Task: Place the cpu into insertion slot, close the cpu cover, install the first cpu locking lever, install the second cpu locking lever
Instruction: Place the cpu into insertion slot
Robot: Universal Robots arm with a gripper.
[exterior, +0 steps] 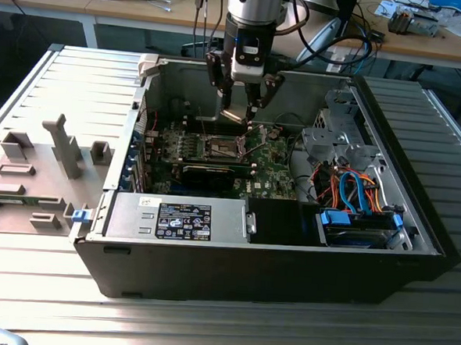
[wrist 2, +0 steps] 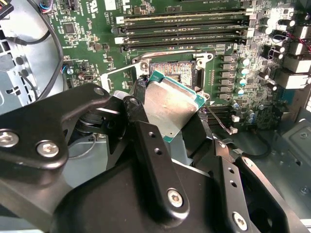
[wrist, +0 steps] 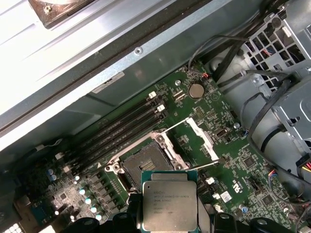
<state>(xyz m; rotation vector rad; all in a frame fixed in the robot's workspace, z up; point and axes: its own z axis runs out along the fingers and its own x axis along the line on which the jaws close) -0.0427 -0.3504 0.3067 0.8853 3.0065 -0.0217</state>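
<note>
While the gripper [exterior: 238, 117] hangs inside the open computer case [exterior: 326, 272], its fingers [wrist 2: 150, 145] pinch the cpu [wrist 2: 172, 104] by 2 opposite edges, with the grey metal top showing in both wrist views. The chip is held over the motherboard [wrist: 233, 179], near the bare insertion slot [wrist: 146, 164]. Beside the slot, the cpu cover [wrist: 200, 137] lies open.

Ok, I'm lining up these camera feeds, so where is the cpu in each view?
Exterior view: the gripper hangs over the open socket; what it holds is too small to tell.
Second wrist view: the cpu, tilted, clamped between the fingers, overlapping the socket.
First wrist view: the cpu, metal top toward the camera, next to the socket.
Shared landmark: the open socket.
</note>
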